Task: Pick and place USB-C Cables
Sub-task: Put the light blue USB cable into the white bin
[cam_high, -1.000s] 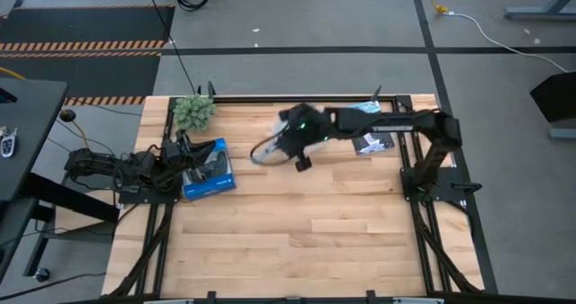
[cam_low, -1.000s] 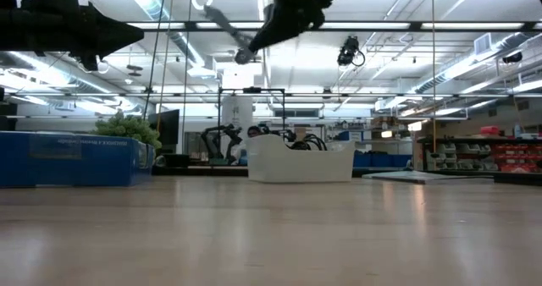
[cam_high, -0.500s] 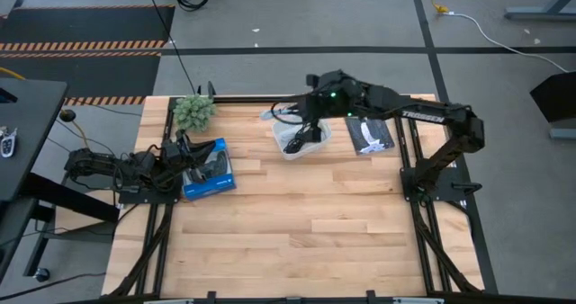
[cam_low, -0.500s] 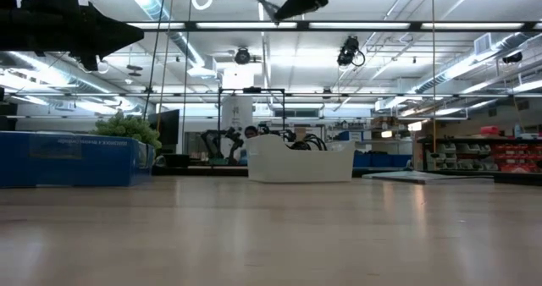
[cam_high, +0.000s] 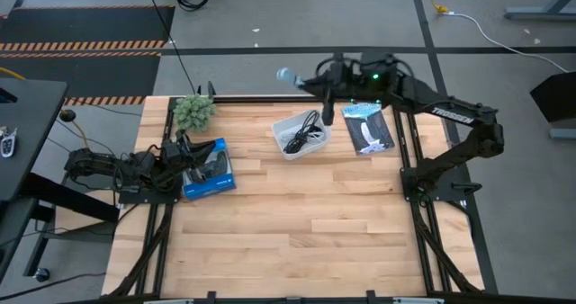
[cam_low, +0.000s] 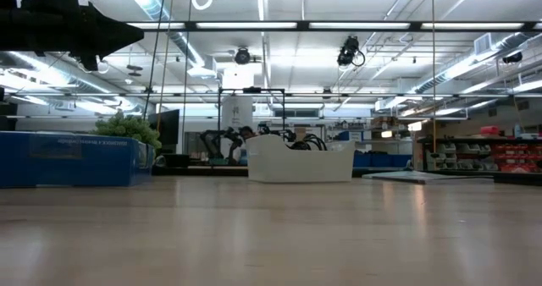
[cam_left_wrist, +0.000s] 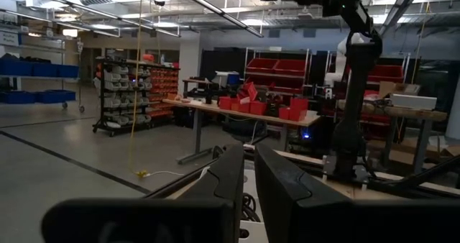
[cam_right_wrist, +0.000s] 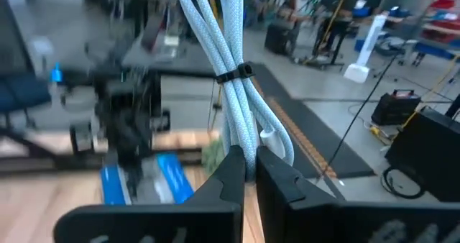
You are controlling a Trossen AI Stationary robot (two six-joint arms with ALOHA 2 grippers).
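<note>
My right gripper (cam_high: 304,77) is high above the table's far edge, just beyond the white tray (cam_high: 281,129), and is shut on the pale blue-grey USB-C cable (cam_high: 284,74), a bundle bound by a black tie (cam_right_wrist: 237,73). Black cables (cam_high: 302,135) lie coiled inside the tray and poke above its rim in the low view (cam_low: 301,142). The white cable cannot be made out. The right gripper is out of the low view. My left gripper (cam_left_wrist: 249,180) is held slightly open above the table's left edge beside the blue box (cam_high: 207,169). My right gripper pinches the pale blue-grey cable bundle between its two fingers near one looped end (cam_right_wrist: 253,151), below the black tie. The fingers (cam_right_wrist: 231,172) lie roughly level and point toward the table's left. The bundle is lifted clear and sticks out beyond the fingertips, several strands together.
A small green plant (cam_high: 193,112) stands at the far left corner. A dark and white packet (cam_high: 369,129) lies right of the tray. The wooden table's middle and near half (cam_high: 306,223) carry nothing. A dark frame rail (cam_high: 270,97) runs along the far edge.
My right gripper, holding the pale cable bundle throughout, has risen from above the tray and gone on toward the far edge, turning as it went. It has left the top of the low view.
</note>
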